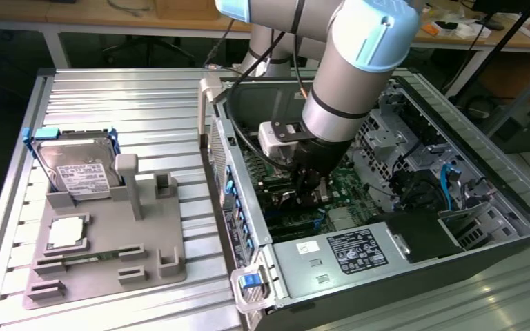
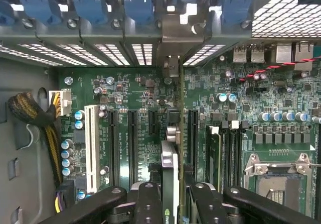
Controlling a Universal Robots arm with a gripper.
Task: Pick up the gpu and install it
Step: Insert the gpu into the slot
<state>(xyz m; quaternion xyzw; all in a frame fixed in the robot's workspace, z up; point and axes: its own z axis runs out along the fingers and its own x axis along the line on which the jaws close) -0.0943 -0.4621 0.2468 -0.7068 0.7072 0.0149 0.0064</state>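
Observation:
The gpu (image 2: 170,169) appears edge-on in the wrist view as a thin green card. It stands upright over the black expansion slots of the motherboard (image 2: 125,93), and its silver bracket (image 2: 170,53) reaches up to the rear slot openings. My gripper (image 2: 170,206) is shut on the gpu, with one black finger (image 2: 148,204) on each side of the card. In the exterior view my gripper (image 1: 306,186) reaches down inside the open computer case (image 1: 449,110), and the gpu (image 1: 295,200) is just below it, close to the board.
A grey fixture (image 1: 108,255) at the exterior view's left holds a silver hard drive (image 1: 76,172) and a small CPU chip (image 1: 67,233). Inside the case are the power supply (image 1: 357,252), blue slot clips (image 2: 90,3), a white slot (image 2: 91,148), a cable bundle (image 2: 30,113) and the CPU socket (image 2: 276,179).

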